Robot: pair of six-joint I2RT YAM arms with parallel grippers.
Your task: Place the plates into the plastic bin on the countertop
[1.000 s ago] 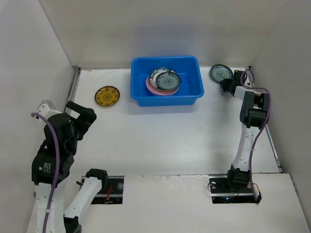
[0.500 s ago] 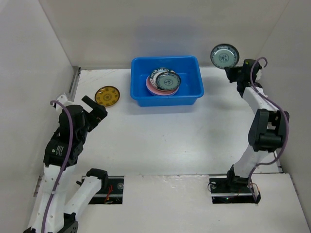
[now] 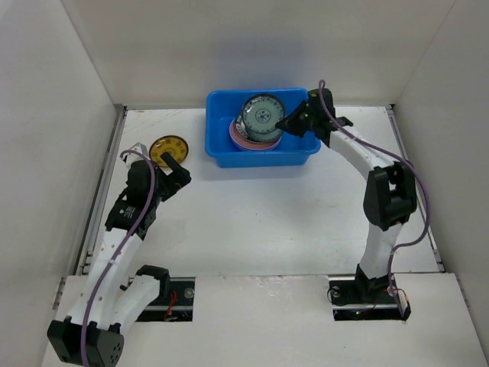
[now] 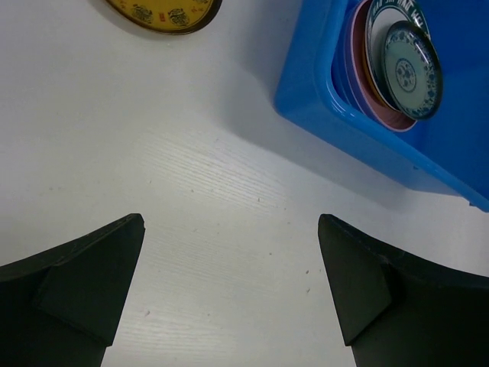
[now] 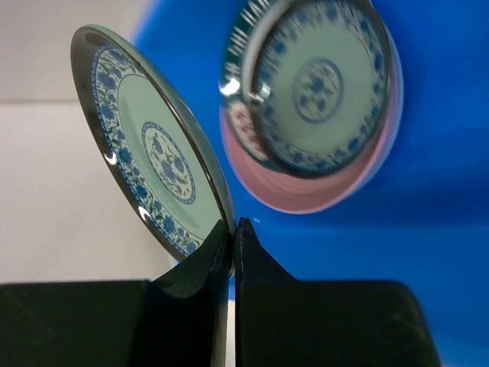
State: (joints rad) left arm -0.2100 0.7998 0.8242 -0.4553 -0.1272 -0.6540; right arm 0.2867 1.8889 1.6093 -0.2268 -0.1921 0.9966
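The blue plastic bin stands at the back of the white countertop and holds a stack of plates with a pink one at the bottom. My right gripper is shut on the rim of a grey-green patterned plate and holds it tilted above the stack in the bin; in the right wrist view the plate stands on edge beside the stack. A yellow plate lies left of the bin. My left gripper is open and empty just in front of it.
White walls enclose the countertop on three sides. A metal strip runs along the left edge. In the left wrist view the bin is at the upper right and the yellow plate at the top edge.
My right gripper has carried the patterned plate from the back right corner leftward to above the bin. My left arm has stretched forward and lowered toward the yellow plate.
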